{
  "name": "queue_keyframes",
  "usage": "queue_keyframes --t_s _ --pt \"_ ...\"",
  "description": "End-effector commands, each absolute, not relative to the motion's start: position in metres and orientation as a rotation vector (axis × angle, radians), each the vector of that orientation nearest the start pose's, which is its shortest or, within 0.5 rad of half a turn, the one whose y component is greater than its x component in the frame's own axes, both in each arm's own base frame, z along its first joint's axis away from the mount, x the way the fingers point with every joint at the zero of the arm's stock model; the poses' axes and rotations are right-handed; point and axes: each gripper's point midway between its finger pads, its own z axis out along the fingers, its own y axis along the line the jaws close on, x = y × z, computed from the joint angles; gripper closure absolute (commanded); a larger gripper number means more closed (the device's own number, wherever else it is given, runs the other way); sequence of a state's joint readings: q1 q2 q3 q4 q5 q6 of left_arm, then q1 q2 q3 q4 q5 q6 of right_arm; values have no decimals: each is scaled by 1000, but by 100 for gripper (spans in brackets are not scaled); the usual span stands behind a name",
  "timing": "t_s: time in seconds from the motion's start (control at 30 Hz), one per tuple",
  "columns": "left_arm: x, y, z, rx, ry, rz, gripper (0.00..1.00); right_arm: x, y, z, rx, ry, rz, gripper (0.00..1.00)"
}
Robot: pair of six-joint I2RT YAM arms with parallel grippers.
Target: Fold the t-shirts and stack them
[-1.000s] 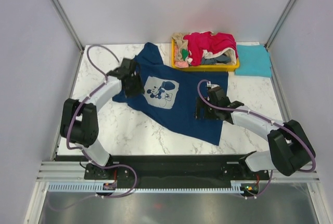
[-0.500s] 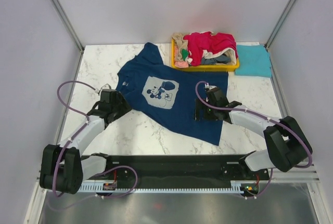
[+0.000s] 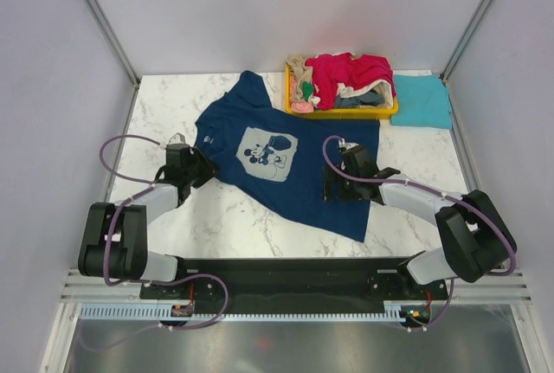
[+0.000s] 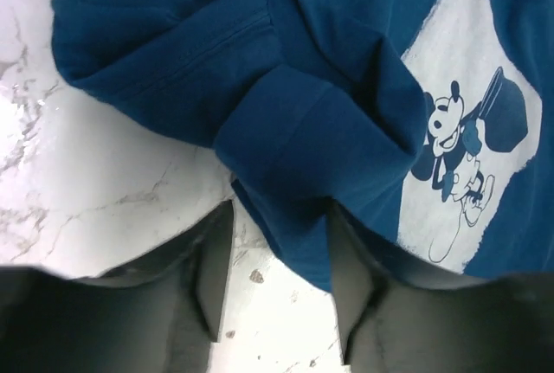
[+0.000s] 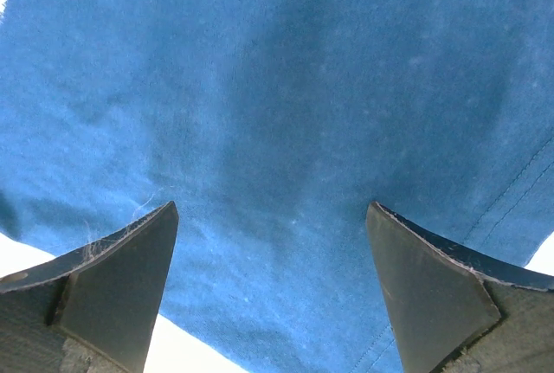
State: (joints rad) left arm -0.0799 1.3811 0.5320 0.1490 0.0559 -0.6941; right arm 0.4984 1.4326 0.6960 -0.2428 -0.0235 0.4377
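white marble table, with a navy tee spread flat on it, its length running from far left to near right. the left fingers stand apart right at the bunched sleeve on the tee's left edge. the right fingers, also apart, hover over its right side.

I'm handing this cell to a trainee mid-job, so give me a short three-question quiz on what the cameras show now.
1. True or false: the left claw is open at the navy t-shirt's sleeve.
2. In the top view, what lies right of the yellow tray? A: teal t-shirt; B: beige towel; C: mug.
3. Fill in: the right claw is ___ over the navy cloth.
Key: 1 true; 2 A; 3 open.
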Motion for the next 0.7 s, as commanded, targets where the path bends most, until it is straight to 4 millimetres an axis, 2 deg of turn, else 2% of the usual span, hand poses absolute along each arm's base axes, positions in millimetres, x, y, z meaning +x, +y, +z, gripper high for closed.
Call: queue_keyframes --t_s 0.0,0.03,0.13,0.17,0.2,0.27,0.3,0.43,0.5,0.53,0.6,0.67 --pt "358 -69 54 -658 2134 -530 51 276 173 30 -104 2569 380 2" --pt "359 -71 56 -643 2126 -547 60 277 173 30 -103 2569 381 2" --pt "357 -75 70 -600 2085 -584 70 279 175 35 -100 2549 391 2" --pt "355 -75 83 -586 2057 -593 74 280 174 37 -92 2541 386 2" --pt "352 -74 88 -589 2051 -590 76 280 174 38 -90 2535 389 2" --pt "345 -72 100 -595 2044 -577 78 280 174 41 -86 2527 396 2" --pt "341 -71 121 -574 1987 -592 78 282 170 40 -76 2524 368 2" --pt "318 -69 144 -560 1969 -591 79 277 167 30 -48 2553 349 2" --pt "303 -70 141 -561 2012 -588 82 272 164 22 -23 2572 338 2" --pt "297 -70 146 -552 2004 -593 83 271 163 20 -11 2571 342 2" --pt "290 -67 139 -564 2024 -570 84 265 160 15 7 2584 339 2" --pt "284 -58 124 -605 2045 -516 70 260 161 15 31 2576 367 2"
